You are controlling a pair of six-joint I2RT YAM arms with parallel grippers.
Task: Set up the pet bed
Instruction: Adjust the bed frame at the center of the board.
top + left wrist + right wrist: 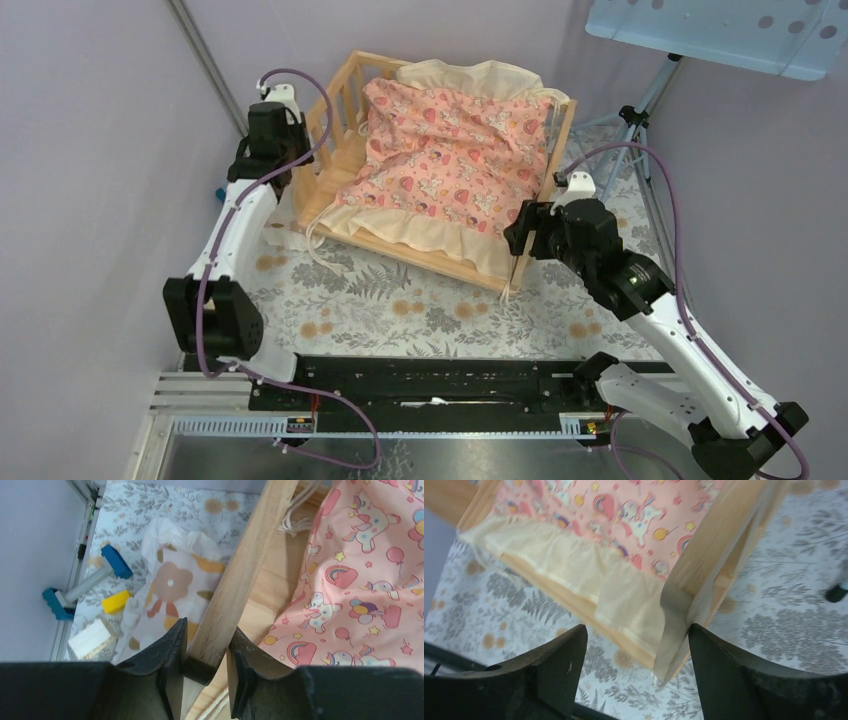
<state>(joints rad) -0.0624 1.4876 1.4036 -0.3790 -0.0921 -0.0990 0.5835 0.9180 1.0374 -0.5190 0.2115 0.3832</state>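
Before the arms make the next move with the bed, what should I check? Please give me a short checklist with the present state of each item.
1. Left gripper closed on the bed rail: ok.
2. Right gripper open, jaws on either side of the corner post: ok.
3. Cushion inside the bed: ok; its ruffle hangs over the front edge.
4. Pillow in the bed: not ok; it lies on the table, outside the left rail.
5. Bed flat on the table: cannot tell.
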